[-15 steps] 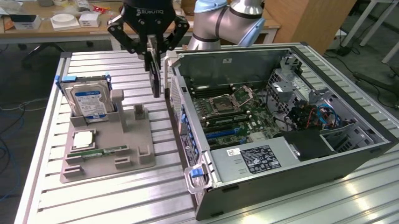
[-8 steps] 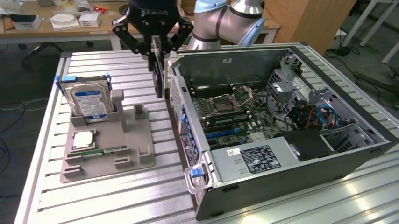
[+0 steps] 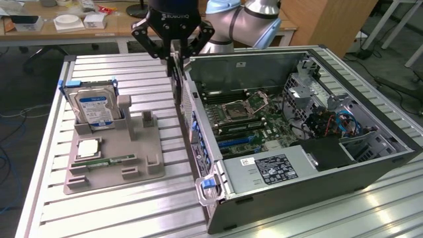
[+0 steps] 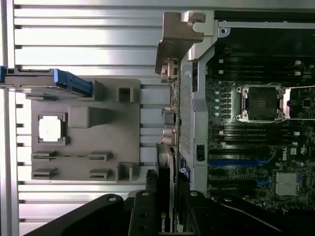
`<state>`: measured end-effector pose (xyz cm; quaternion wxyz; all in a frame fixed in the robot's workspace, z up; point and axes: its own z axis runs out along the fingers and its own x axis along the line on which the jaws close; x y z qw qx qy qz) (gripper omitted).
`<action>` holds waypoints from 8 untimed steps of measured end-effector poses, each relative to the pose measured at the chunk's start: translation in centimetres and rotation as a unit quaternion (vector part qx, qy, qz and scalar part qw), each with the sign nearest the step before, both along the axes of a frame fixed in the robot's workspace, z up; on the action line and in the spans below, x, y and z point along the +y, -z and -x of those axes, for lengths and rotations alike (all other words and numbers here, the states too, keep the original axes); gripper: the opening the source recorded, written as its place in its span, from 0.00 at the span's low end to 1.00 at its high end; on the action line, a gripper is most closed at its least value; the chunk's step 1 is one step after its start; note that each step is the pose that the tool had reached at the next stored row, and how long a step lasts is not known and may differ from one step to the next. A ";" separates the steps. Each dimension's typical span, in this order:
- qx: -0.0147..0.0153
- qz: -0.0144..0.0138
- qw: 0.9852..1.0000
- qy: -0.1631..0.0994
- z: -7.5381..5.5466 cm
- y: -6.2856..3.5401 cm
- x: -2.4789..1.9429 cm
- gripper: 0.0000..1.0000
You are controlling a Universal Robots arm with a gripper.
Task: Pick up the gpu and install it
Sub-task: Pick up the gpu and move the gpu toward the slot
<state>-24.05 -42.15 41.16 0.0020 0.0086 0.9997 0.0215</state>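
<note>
- The slatted aluminium table point(image 3: 119, 213) lay nearest the camera, along the lower edge of the exterior view, and carried every item listed below.
- At centre left of the frame, a grey fixture point(image 3: 148, 148) rested flat on the table.
- A blue-and-white labelled hard drive point(image 3: 94, 106) stood upright in the slot at the fixture's upper-left end.
- A square processor chip point(image 3: 88, 148) lay flat in a recess just below the hard drive in the frame. A narrow green memory stick point(image 3: 112, 161) lay just beside the chip, toward the lower edge.
- At upper centre, the gripper point(image 3: 174, 49) pointed downward, its fingers closed on the upper edge of the gpu point(image 3: 176, 82).
- The gpu hung vertically and edge-on, clear of the table, between the fixture and the computer case point(image 3: 297, 188), just beside the case wall. It stood outside the case and was seated in no slot.
- In the wrist view, the card's metal bracket point(image 4: 175, 44) appeared just beside the case rim.
- The computer case lay on its side across the centre and right of the frame, open side upward.
- Inside the case, the motherboard point(image 3: 264, 121) was exposed, with an open processor socket point(image 3: 238, 106) toward its upper left.
- A labelled power supply point(image 3: 274, 168) occupied the lower end of the case.
</note>
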 end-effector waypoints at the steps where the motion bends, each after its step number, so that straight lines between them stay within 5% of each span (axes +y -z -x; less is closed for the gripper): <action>1: 0.000 0.000 1.000 0.000 -0.3 0.01 0.00 0.26; 8: 0.000 0.000 1.000 0.001 -2.8 0.18 0.00 0.26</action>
